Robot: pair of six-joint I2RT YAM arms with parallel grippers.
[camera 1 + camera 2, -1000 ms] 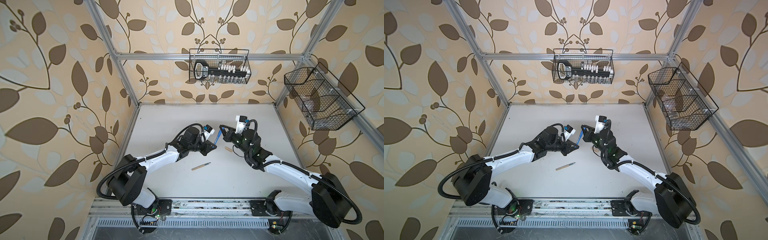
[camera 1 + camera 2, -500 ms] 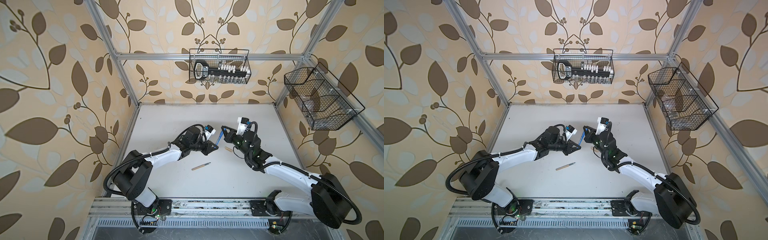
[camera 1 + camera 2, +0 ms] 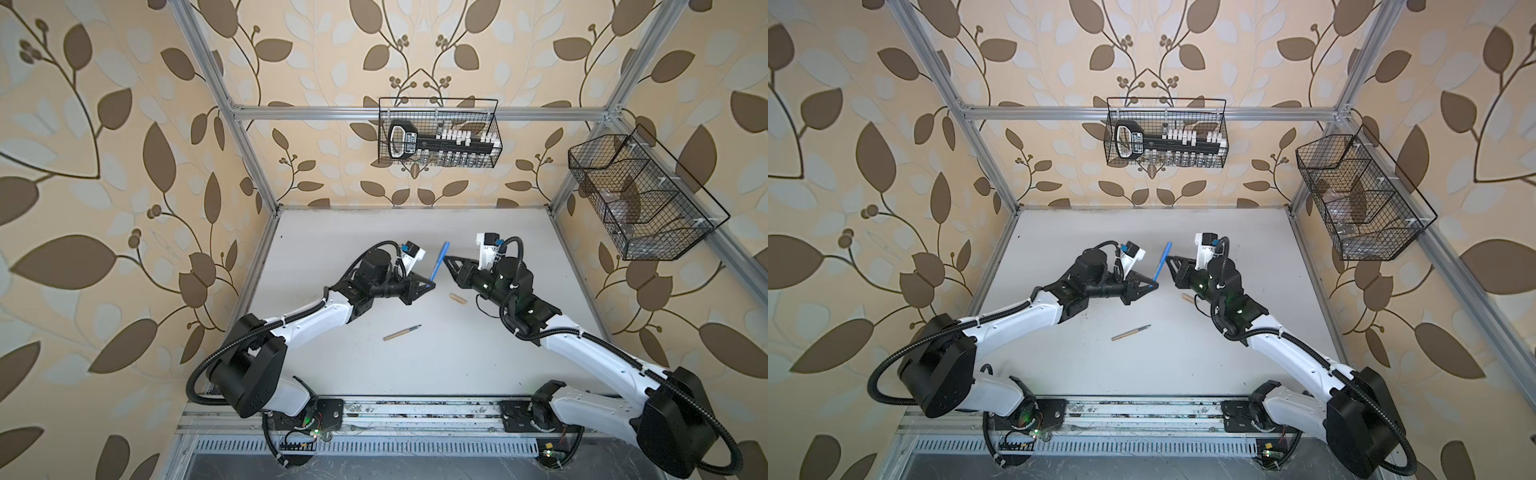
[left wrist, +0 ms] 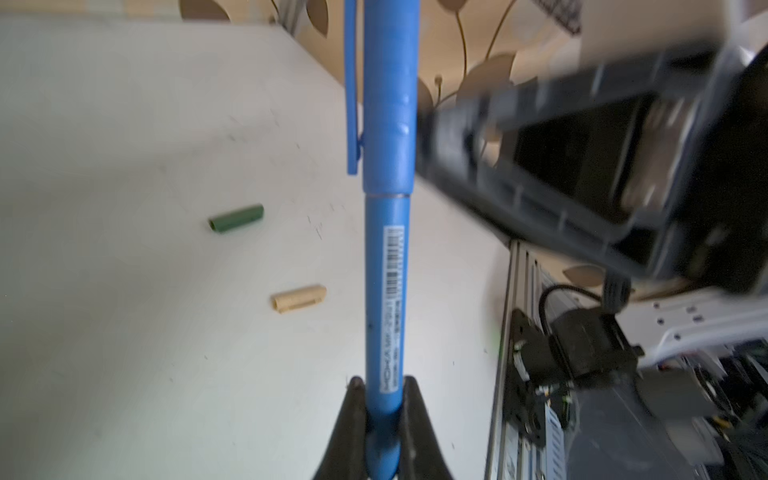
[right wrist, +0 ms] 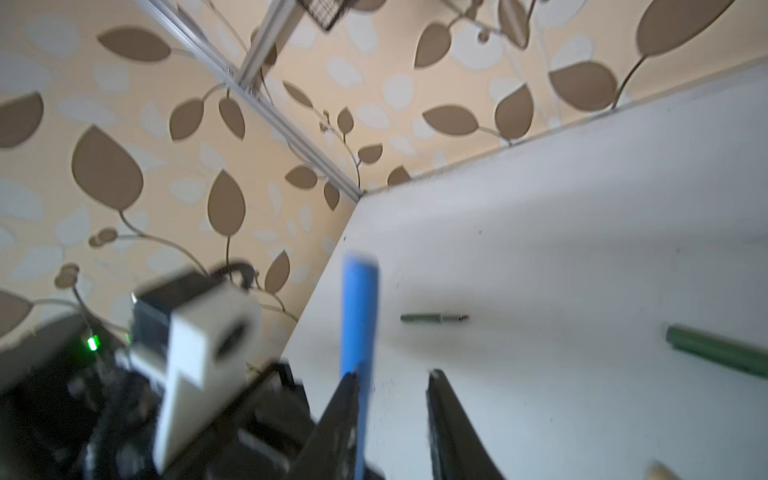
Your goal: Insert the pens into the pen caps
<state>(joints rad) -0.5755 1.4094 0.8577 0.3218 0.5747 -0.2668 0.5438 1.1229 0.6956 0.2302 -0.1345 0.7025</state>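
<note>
Just beyond the tan pen point(image 3: 401, 333), the left gripper point(image 3: 432, 285) pinches the capped blue pen point(image 3: 439, 261) by its tail, while the right gripper point(image 5: 390, 376) stands with jaws spread beside it.

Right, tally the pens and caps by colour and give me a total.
Blue: 2, the blue pen and the blue cap fitted on it.
Tan: 2, the tan pen and the tan cap.
Green: 2, the green pen and the green cap.
Total: 6.
</note>
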